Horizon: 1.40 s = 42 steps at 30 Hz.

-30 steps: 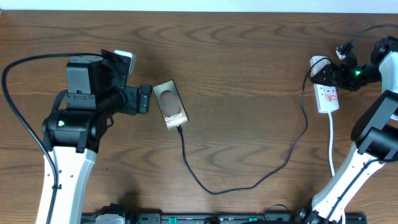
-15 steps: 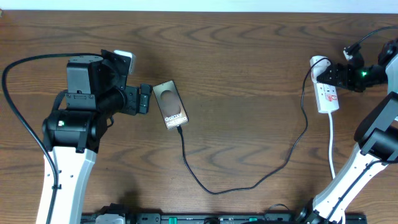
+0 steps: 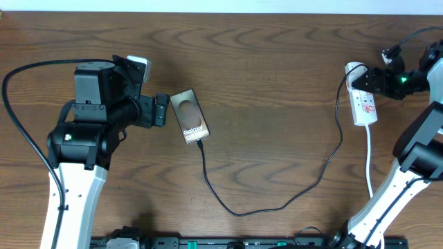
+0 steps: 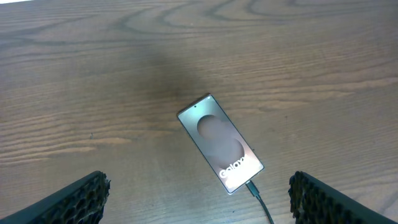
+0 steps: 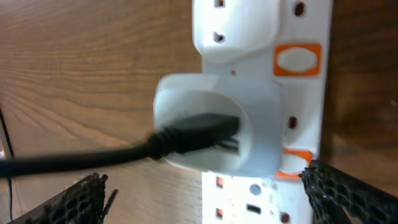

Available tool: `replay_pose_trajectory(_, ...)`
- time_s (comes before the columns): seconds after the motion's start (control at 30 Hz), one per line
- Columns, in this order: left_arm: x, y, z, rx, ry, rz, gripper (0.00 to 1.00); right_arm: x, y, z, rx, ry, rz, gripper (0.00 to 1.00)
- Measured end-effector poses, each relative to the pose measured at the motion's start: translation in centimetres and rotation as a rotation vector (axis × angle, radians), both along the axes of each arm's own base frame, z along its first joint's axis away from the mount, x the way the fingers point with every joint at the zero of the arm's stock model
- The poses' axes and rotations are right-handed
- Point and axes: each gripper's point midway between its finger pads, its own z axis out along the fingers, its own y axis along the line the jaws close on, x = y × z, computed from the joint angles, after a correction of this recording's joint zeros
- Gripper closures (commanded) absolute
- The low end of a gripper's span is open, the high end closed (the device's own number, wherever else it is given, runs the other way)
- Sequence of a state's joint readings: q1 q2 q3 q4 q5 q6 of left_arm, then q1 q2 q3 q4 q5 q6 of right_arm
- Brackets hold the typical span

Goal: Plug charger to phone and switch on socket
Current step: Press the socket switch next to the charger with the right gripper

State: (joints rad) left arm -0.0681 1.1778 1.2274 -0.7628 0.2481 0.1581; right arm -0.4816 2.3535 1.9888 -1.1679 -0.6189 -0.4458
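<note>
The phone (image 3: 190, 116) lies flat on the wooden table, its "Galaxy" lettering showing in the left wrist view (image 4: 221, 144). The charger's plug tip (image 4: 253, 188) sits in the phone's near end. Its thin black cable (image 3: 239, 211) loops across the table to a white round plug (image 3: 355, 70) on the socket (image 3: 365, 108). My left gripper (image 3: 160, 109) stands open just left of the phone, holding nothing. My right gripper (image 3: 368, 81) hangs open over the socket's far end. In the right wrist view the white plug (image 5: 217, 124) and an orange switch (image 5: 297, 59) sit between its fingers (image 5: 351, 196).
The socket's white lead (image 3: 369, 162) runs toward the front edge at the right. The left arm's thick black cable (image 3: 21, 124) arcs along the left side. A dark rail (image 3: 242, 243) lines the front edge.
My right gripper has shifted slightly to the right above the socket's far end. The left arm, phone and cable have not moved.
</note>
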Motion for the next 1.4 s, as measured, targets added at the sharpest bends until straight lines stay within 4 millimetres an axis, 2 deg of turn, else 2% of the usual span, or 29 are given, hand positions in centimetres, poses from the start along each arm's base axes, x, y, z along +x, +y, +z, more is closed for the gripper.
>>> replay_pose_trajectory(0.13,0.0,0.0,0.0,0.0,0.0,0.0,0.07,0.4,1.1,-0.1,-0.006,0.008,0.017,0.01)
replay_pose_trajectory(1.4,0.0,0.0,0.0,0.0,0.0,0.0,0.07,0.4,1.5,-0.7,-0.004,0.014,0.004,0.01)
